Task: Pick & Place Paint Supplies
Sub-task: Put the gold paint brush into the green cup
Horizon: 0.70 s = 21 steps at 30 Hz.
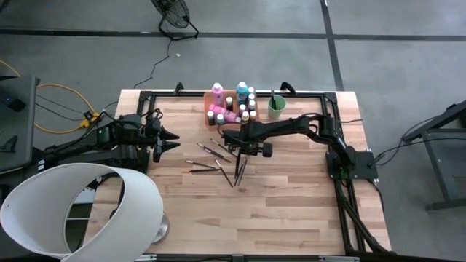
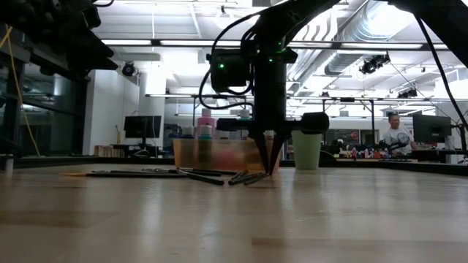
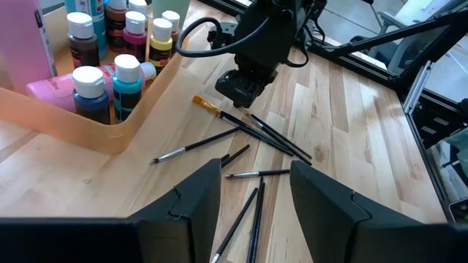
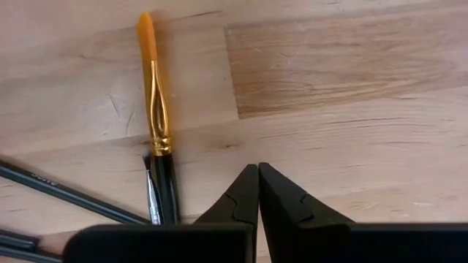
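Note:
Several thin dark-handled paintbrushes (image 1: 218,156) lie scattered flat on the wooden table, in front of the orange tray (image 1: 206,110). The tray holds small paint bottles (image 1: 233,109) with white caps. My right gripper (image 4: 257,169) points straight down among the brushes (image 2: 219,175) and is shut with nothing between its fingers. Beside it lies an orange-bristled brush (image 4: 157,146), untouched. Its fingertips (image 2: 270,169) reach table level; whether they touch the wood I cannot tell. My left gripper (image 3: 256,193) hovers open at the table's left (image 1: 173,142), pointing toward the brushes.
A light green cup (image 1: 276,108) with a brush in it stands to the right of the tray. A black frame rail (image 1: 335,138) runs round the table. A big white lampshade (image 1: 73,211) covers the near left corner. A person (image 2: 398,135) stands far behind the table.

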{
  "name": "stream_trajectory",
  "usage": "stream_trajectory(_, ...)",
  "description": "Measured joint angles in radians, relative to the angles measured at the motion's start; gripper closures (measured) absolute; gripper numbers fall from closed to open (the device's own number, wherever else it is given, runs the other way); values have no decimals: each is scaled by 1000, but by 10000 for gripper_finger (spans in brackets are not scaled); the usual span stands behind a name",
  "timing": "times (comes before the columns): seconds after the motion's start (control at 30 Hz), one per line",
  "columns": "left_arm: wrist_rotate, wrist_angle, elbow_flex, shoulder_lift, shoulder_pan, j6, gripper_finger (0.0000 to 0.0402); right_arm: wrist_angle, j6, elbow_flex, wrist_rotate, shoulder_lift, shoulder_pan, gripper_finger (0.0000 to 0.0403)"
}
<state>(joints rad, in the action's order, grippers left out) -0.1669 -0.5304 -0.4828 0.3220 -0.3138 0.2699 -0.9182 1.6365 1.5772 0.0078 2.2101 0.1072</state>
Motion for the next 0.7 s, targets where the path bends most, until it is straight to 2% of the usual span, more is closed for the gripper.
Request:
stream_trajectory(0.17,0,0,0,0,0,0,240,-30,-59,-3,26,-24,2,400)
stream_trajectory(0.33,1,0,0,0,0,0,240,-112,-98,-14,111,-93,14,400)
stream_trajectory(0.53,2,0,0,0,0,0,240,-211,-140,-9,303,-234,35,400)
stream_trajectory(0.7,6,-1,0,0,0,1,240,-258,-153,-5,516,-358,54,400)
